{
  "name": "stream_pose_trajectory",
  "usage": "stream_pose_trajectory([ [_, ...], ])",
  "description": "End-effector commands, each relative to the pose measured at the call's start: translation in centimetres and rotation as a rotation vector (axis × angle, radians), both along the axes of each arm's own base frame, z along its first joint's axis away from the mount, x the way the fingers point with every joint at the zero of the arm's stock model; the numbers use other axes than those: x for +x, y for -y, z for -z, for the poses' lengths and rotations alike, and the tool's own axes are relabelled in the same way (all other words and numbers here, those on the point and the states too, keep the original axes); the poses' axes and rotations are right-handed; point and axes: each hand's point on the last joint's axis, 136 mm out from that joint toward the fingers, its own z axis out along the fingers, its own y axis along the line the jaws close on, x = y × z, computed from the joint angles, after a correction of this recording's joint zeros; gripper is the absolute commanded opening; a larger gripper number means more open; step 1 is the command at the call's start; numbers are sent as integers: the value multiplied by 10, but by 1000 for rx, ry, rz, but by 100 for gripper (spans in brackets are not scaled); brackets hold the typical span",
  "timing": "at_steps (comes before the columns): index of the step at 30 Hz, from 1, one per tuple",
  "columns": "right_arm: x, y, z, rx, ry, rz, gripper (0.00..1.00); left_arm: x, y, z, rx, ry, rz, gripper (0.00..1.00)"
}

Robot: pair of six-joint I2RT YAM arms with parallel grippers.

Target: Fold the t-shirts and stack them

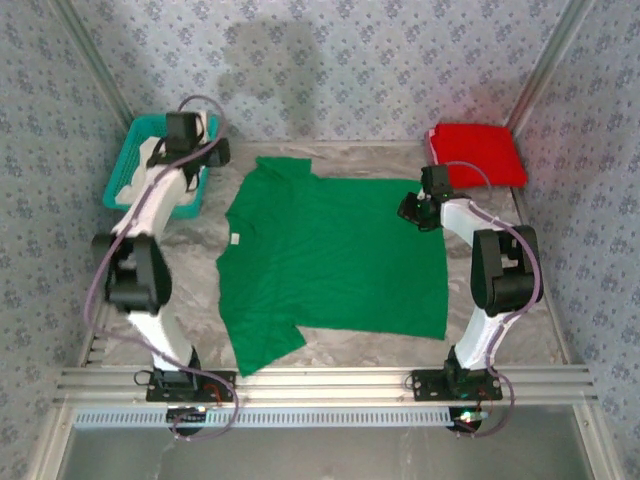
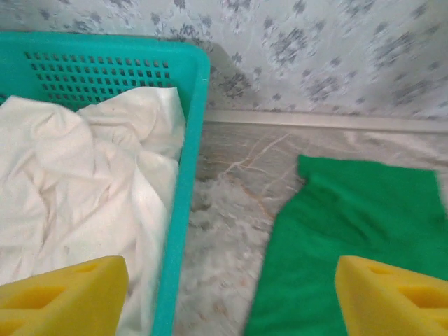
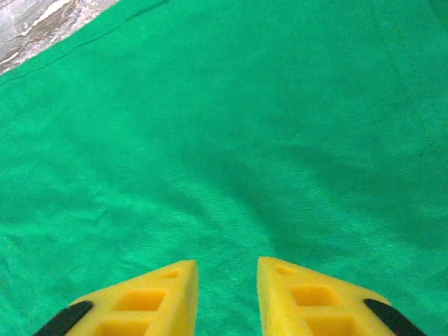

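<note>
Green t-shirt [image 1: 340, 260] flat on bench [image 1: 350, 350], collar left, hem right. Right pincer [image 3: 227, 269] slightly parted, empty, over hem corner: farther. Left pincer [image 2: 227, 276] wide open by basket [image 2: 196, 140]. Red t-shirt [image 1: 478, 153] folded, far right.

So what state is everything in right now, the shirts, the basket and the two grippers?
Green shirt: spread out flat, not yet folded.
Red shirt: folded, lying at the far right corner.
Basket: upright, holding white cloth.
White cloth: crumpled inside the basket.
Left gripper: wide open, empty, above the basket's rim.
Right gripper: slightly open, empty, over the green shirt.
</note>
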Motion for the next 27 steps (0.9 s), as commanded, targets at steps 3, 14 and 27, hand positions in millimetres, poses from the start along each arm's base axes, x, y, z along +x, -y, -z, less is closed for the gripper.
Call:
stream_pose_trajectory([
  [3,14,6,4,-55,-31,6,9,-59,70,70,-201,-64,110,48],
  [14,53,-15,46,-79,-105,55,0,-40,92,173,-346,-308,-10,15],
  [27,105,-38,83,92,-141,152,0,-11,50,230,-473,-424,-258,0],
])
